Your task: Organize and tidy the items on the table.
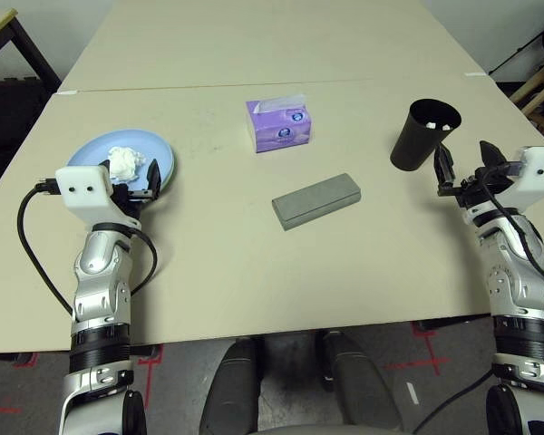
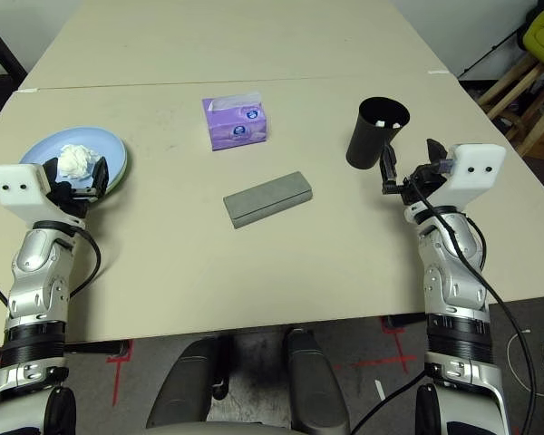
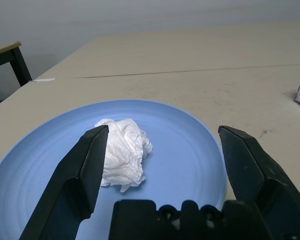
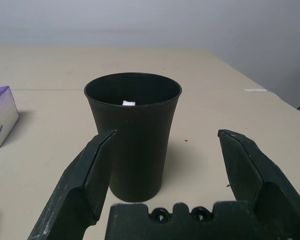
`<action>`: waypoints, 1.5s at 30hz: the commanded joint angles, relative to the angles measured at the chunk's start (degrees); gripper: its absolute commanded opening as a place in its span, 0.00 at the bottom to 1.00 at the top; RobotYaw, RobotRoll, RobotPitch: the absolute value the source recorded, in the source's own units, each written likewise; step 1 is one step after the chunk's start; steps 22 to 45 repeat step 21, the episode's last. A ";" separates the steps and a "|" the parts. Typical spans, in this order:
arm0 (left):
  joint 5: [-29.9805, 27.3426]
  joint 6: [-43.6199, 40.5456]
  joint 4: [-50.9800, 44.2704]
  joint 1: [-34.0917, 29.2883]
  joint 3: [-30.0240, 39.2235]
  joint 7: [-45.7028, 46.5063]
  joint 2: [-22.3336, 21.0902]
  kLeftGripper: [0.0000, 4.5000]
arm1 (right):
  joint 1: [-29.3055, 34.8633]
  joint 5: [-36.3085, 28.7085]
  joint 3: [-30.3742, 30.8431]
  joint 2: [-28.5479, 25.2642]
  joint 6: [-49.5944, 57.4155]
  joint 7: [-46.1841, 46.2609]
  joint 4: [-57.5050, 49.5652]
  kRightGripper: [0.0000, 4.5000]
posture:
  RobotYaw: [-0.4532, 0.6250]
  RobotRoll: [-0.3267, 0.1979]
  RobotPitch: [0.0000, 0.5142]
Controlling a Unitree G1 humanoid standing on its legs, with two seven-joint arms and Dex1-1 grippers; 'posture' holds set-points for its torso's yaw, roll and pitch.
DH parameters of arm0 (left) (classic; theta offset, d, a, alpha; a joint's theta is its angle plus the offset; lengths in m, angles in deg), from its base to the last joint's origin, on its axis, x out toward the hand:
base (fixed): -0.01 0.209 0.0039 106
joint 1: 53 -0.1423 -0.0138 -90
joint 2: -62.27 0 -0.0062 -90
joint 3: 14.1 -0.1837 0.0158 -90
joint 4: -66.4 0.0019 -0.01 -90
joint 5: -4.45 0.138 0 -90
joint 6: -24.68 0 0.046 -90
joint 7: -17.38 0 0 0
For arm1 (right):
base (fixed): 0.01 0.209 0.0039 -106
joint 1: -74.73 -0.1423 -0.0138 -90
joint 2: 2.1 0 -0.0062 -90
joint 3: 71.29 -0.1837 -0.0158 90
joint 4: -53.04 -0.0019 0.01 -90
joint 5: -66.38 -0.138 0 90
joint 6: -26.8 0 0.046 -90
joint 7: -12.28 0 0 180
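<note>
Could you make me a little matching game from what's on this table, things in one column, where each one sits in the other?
Things:
1. crumpled white tissue wad
2. grey oblong glasses case
3. black tapered cup
4. purple tissue box

Places:
A. upright just ahead of the open right claw
B. on the light blue plate, ahead of the open left claw
C. far side of the table's middle, beyond the case
D. lying flat at the middle of the pale beige table

Pairs: 1-B, 2-D, 3-A, 4-C
</note>
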State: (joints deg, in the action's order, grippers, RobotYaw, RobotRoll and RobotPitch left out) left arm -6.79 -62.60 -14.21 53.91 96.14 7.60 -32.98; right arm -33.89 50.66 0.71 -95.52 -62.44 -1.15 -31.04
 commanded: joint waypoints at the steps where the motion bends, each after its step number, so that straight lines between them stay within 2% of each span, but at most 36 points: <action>1: -0.24 -0.37 -1.26 -1.47 -0.03 0.09 0.19 1.00 | 1.32 0.06 -0.19 0.14 0.35 0.40 -0.73 0.99 | 0.44 0.62 0.32; 45: -0.61 -0.90 -2.04 -2.10 -0.43 -1.15 -0.33 1.00 | 0.75 0.19 1.07 -0.38 1.84 -1.21 -0.27 0.99 | 0.45 0.62 0.33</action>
